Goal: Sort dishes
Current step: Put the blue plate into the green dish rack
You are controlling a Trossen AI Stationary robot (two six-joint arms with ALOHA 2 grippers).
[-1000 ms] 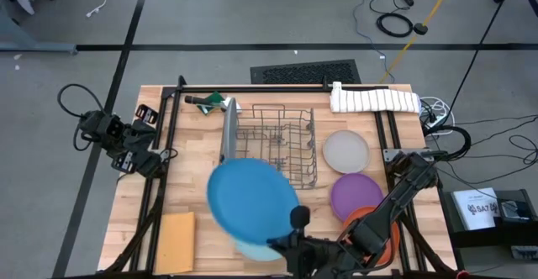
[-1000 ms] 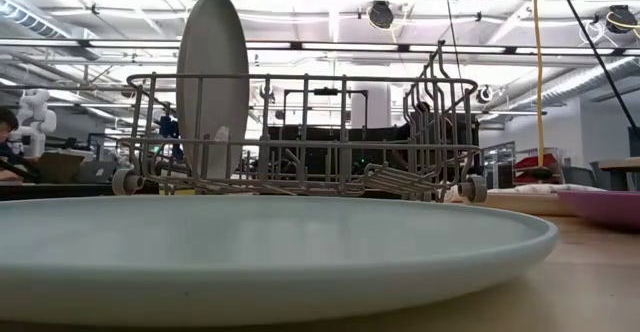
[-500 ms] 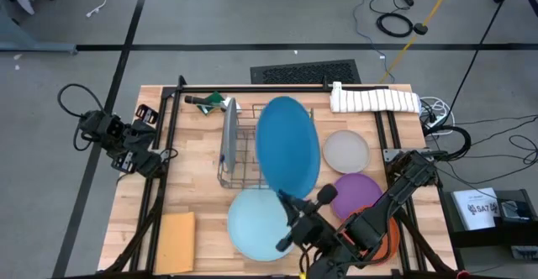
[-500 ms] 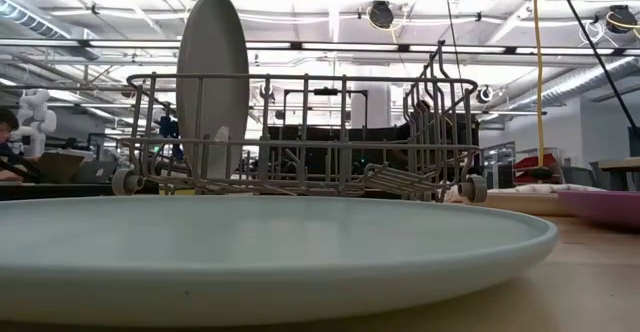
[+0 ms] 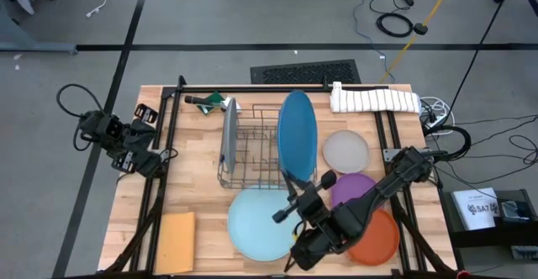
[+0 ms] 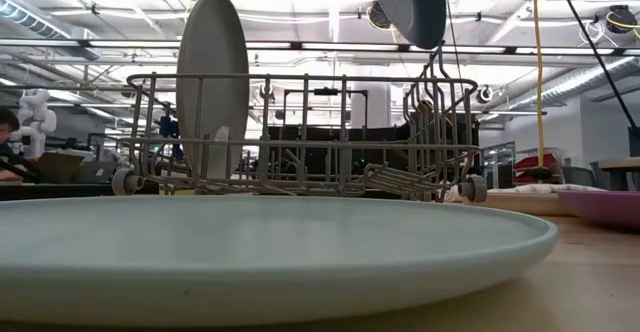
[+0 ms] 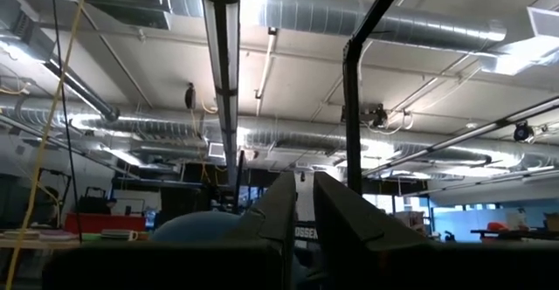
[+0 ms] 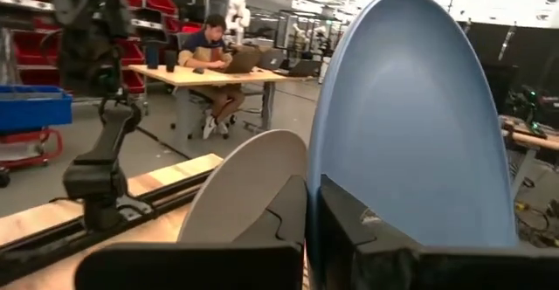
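**Bright blue plate raised on edge over the rack**

Moved since earlier: bright blue plate, formerly lying broad in the grip over the pale teal plate, now stands on edge above the right end of the wire rack, pinched at its lower rim by the right claw, clenched on it.

Rack contents: grey-blue plate, upright in the left slots, unchanged.

On the tabletop: pale teal plate, now fully uncovered, just in front of the rack; light grey plate, purple plate and orange plate at the right; tan sheet at the front left.

Left claw: parked at the left edge, fingers nearly closed, holding nothing.
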